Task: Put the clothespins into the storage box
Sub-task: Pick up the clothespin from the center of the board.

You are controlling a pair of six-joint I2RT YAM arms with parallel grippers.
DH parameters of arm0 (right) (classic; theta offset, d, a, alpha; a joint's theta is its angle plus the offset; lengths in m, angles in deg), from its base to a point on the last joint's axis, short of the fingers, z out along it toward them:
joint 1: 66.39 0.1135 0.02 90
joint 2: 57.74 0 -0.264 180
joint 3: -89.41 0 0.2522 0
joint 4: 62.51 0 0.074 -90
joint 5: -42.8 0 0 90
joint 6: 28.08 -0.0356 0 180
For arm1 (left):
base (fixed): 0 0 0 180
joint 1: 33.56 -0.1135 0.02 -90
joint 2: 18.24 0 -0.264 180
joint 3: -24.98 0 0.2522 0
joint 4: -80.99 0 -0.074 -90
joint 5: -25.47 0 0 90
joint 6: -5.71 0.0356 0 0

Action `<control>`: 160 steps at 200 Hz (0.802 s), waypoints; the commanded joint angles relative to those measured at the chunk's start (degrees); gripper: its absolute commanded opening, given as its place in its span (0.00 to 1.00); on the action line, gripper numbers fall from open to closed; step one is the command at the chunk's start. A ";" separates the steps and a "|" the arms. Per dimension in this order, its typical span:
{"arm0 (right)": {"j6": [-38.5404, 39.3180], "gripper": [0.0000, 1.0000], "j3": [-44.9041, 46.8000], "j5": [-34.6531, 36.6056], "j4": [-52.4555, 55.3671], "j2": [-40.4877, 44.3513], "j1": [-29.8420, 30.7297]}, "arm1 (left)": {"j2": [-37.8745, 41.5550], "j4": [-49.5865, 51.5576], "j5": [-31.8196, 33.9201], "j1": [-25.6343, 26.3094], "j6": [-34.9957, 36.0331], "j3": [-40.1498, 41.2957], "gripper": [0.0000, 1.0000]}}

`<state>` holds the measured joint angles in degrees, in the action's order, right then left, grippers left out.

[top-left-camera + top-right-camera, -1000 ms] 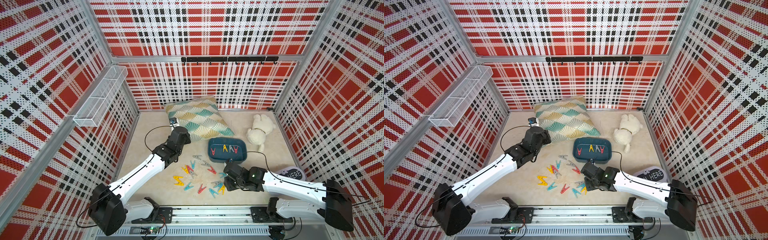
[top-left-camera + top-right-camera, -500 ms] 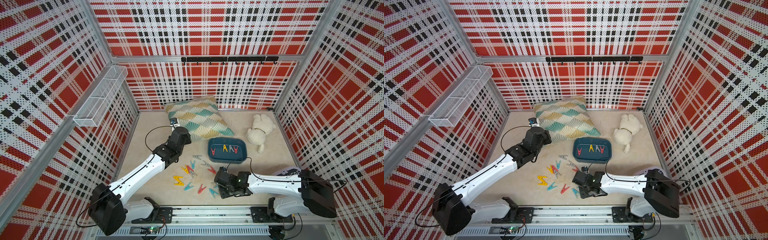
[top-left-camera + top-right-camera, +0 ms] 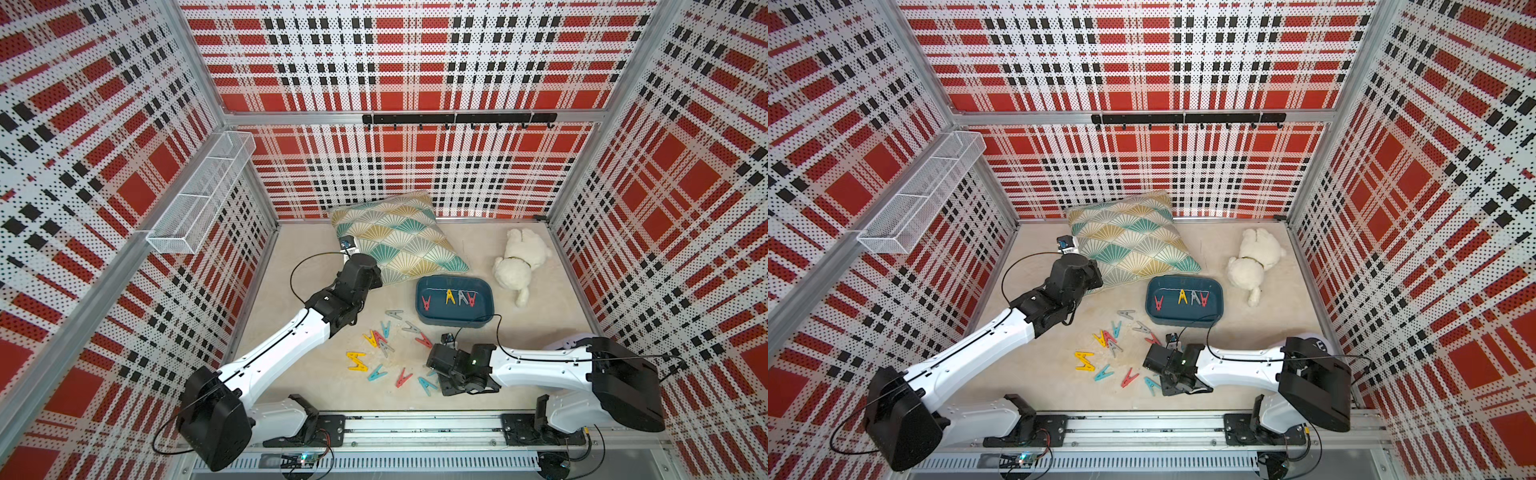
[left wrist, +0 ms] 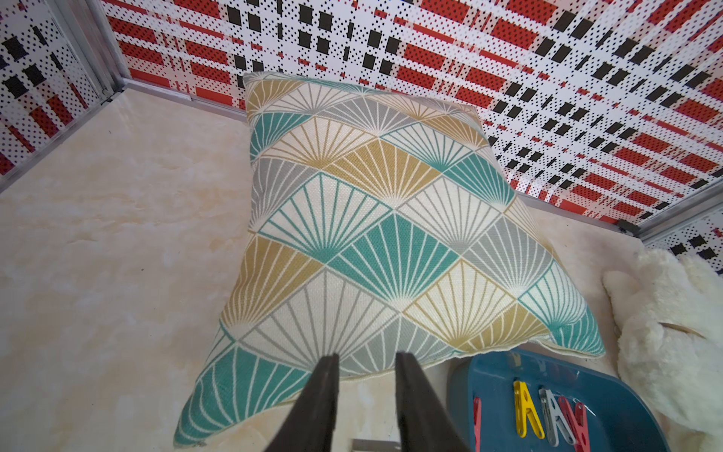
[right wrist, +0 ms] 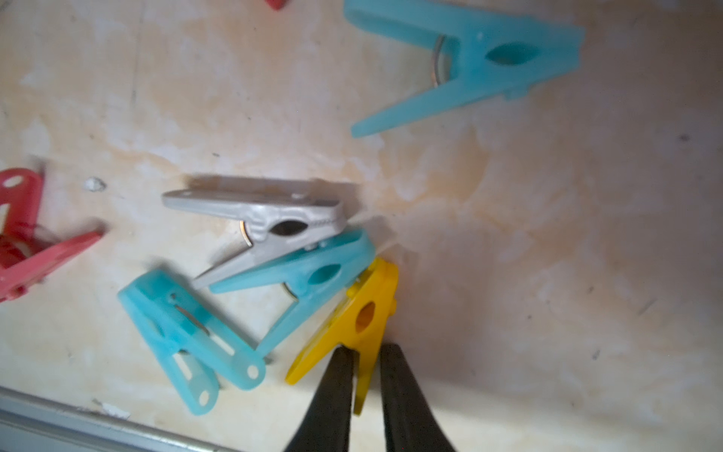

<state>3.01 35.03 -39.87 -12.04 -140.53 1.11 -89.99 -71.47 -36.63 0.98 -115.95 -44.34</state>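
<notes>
In both top views: box (image 3: 454,319) right of centre, just below the pillow (image 3: 395,237) corner, plush toy (image 3: 519,262) to its right. Four clothespins (image 3: 450,296) in a row inside: red, yellow, grey, red. Rest scattered on the table (image 3: 299,249) at lower centre, left of and below the box. Right arm (image 3: 536,365) low at the scatter's lower right edge, left arm (image 3: 286,345) ending beside the pillow.

Left wrist: left gripper (image 4: 365,358) parted, nothing between the fingers, pillow beyond them. Box corner at lower right, same four inside.

Right wrist: right gripper (image 5: 366,348) pinching one leg of the yellow clothespin (image 5: 365,313) at lower centre, lying on the table. Teal clothespin (image 5: 313,274) touching its tip, grey clothespin (image 5: 281,223) against the teal one. More teal at lower left and upper right, red at left edge.
</notes>
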 commanded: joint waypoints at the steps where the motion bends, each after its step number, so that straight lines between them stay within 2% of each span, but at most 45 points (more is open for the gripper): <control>1: -0.10 0.17 -0.15 3.62 4.41 -2.03 0.09 | 0.20 0.11 0.66 0.08 0.69 -1.04 0.31; 46: 1.64 0.04 -0.63 5.98 9.13 2.88 -2.03 | -0.15 0.28 0.84 0.02 0.89 -1.50 0.31; 78: 4.61 0.03 -3.86 9.44 15.91 10.23 -5.98 | -0.37 0.28 0.84 -0.18 0.90 -1.61 0.31; 108: 12.07 0.04 -12.16 13.40 19.19 14.54 -12.21 | -1.67 0.28 0.67 -0.18 0.94 -2.20 0.31; 132: 20.94 0.04 -18.96 12.15 14.33 11.76 -18.66 | -3.07 0.11 0.18 0.04 1.09 -2.96 0.31; 160: 29.75 0.04 -25.84 9.08 6.94 1.22 -24.46 | -3.93 -0.16 0.27 0.61 1.14 -3.24 0.31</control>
<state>22.29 12.98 -29.24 1.18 -131.17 -19.78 -93.20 -71.49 -36.66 1.01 -115.56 -45.78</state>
